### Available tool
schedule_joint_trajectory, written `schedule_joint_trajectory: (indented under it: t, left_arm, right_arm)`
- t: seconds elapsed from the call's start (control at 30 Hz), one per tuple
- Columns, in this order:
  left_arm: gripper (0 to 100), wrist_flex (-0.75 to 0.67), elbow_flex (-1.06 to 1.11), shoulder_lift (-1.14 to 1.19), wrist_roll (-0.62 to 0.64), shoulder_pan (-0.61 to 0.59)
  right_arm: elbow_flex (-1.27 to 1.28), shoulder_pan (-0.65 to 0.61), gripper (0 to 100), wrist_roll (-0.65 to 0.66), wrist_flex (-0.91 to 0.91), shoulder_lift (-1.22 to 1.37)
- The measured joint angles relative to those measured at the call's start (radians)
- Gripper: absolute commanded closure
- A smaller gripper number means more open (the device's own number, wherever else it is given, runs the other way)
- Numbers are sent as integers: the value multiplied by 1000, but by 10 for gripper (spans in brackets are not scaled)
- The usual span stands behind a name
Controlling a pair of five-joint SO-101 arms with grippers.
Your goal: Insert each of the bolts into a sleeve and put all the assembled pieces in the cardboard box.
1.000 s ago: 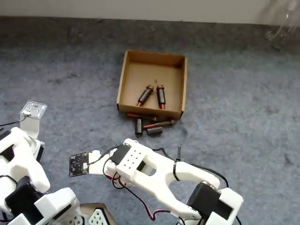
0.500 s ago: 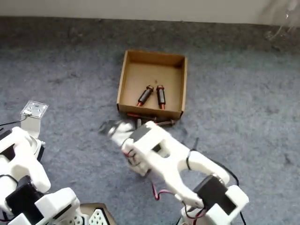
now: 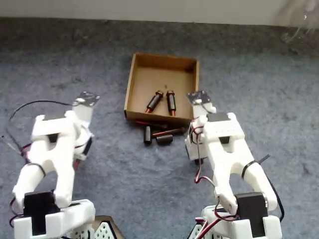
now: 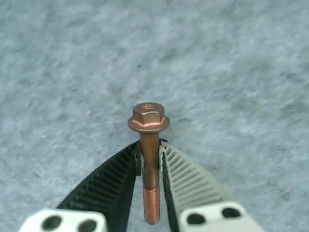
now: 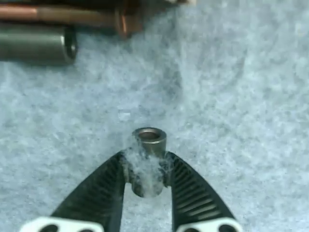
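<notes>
The grey carpeted surface point(image 3: 259, 99) is carrying everything. The left arm point(image 3: 52, 149) is standing well to the left of the cardboard box point(image 3: 130, 84), and the right arm point(image 3: 229, 149) is just off its near right corner. Two assembled pieces point(image 3: 154, 101) are lying side by side inside the box. Outside, near its front wall, loose sleeves point(image 3: 147, 134) and loose bolts point(image 3: 168, 132) are lying in a cluster. The left claw point(image 4: 149, 146) is clamping a copper bolt point(image 4: 148, 121) by its shank, head pointing outward. The right claw point(image 5: 147, 162) is clamping a dark sleeve point(image 5: 149, 137), open end outward.
</notes>
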Motion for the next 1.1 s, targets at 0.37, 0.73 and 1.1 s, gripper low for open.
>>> schedule_joint_trajectory:
  t: [0.37, 0.73, 1.1]
  left_arm:
    - [995, 46, -2, 0, 164, 161]
    - [993, 0, 143, -144, 144, 190]
    - [881, -6, 149, -153, 155, 213]
  right_arm:
    - [180, 6, 995, -2, -141, -48]
    - [195, 6, 995, 2, -183, -41]
    - [195, 6, 995, 2, -186, -43]
